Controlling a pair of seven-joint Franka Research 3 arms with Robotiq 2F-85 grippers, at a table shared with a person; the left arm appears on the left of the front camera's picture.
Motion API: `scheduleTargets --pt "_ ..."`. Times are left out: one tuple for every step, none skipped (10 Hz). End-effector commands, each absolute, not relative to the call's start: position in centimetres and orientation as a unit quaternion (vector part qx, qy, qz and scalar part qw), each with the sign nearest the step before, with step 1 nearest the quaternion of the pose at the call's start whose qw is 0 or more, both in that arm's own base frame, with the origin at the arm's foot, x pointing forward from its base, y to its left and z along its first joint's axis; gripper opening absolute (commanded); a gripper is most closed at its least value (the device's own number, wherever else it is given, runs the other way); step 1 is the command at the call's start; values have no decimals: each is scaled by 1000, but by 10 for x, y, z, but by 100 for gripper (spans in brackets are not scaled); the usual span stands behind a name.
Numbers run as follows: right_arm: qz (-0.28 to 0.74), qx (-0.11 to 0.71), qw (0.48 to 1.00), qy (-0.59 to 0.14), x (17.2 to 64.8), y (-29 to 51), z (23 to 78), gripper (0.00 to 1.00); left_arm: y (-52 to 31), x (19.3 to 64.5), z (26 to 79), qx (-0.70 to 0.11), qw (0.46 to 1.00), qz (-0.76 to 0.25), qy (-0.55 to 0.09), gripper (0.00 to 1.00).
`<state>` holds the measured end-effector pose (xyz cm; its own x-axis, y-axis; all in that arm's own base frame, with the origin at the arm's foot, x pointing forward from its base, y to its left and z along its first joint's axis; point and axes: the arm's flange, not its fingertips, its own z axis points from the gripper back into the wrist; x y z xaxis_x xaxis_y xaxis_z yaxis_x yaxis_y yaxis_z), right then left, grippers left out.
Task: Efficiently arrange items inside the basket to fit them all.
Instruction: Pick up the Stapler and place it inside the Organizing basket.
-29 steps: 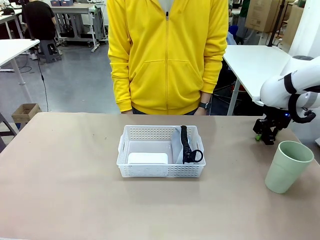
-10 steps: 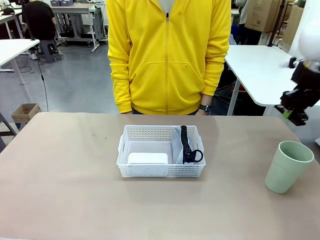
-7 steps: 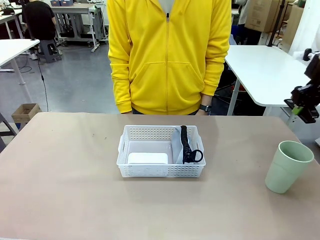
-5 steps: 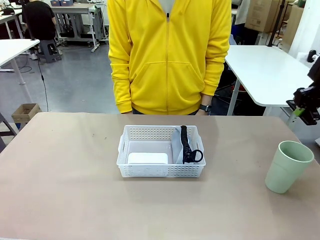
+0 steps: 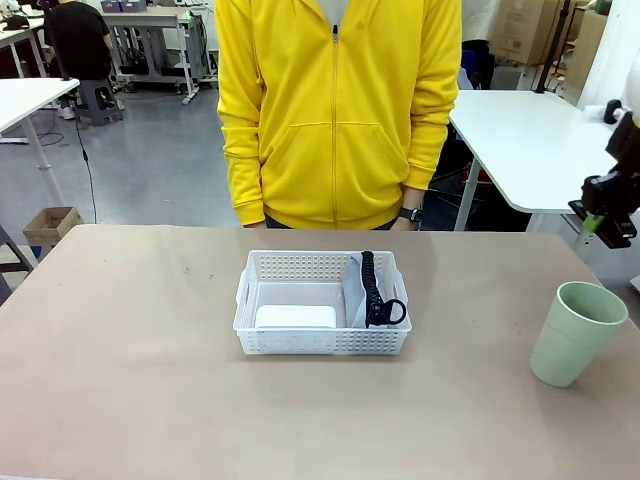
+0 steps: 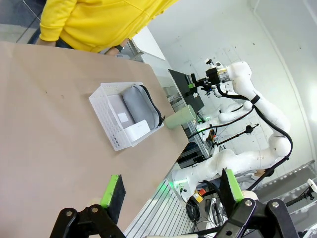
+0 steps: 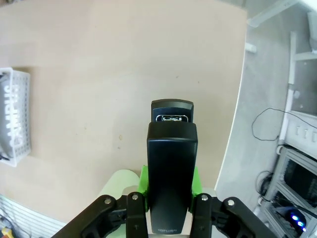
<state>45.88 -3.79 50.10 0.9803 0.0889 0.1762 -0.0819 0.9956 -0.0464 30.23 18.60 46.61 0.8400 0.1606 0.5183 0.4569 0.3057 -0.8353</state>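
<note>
Front view showed the white basket [image 5: 322,343] standing at the middle of the counter [image 5: 150,400], directly before a person [image 5: 335,110] in a yellow zip jacket at the far side. Inside the basket, a small white box [image 5: 295,316] lay flat in the left part, and a grey pouch [image 5: 357,298] stood on edge in the right part with its black strap [image 5: 372,285] draped over it. A pale green cup [image 5: 577,333] stood upright on the counter well to the right of the basket, near the right edge. The right gripper [image 5: 607,222] was raised clear of the counter at the picture's right edge, above and beyond the cup. Right wrist view showed this gripper clamped on a black stapler [image 7: 171,168], which was held lengthwise between the green pads with its front end projecting past them; the cup's rim lay below it, and the basket with the pouch's lettering sat at the left edge. Left wrist view showed the left gripper [image 6: 171,184] with its jaws wide apart and nothing between them, held above the counter well apart from the basket.
</note>
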Motion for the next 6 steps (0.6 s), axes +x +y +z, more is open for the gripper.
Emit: scheduleTargets --pt "54 -73 989 -116 464 15 549 37 183 302 470 -589 756 -94 -271 100" --pt "96 -79 983 -133 470 56 568 37 183 302 470 -589 756 -94 -271 100" --pt "157 -81 973 -146 478 109 581 37 183 302 470 -589 756 -94 -271 100" --pt "192 -94 966 -147 483 142 585 37 183 302 470 -589 756 -94 -271 100" --pt "259 -93 950 -149 489 192 584 37 183 302 470 -589 756 -94 -271 100" --pt "321 -82 931 -154 489 235 581 37 183 302 470 -589 756 -94 -271 100"
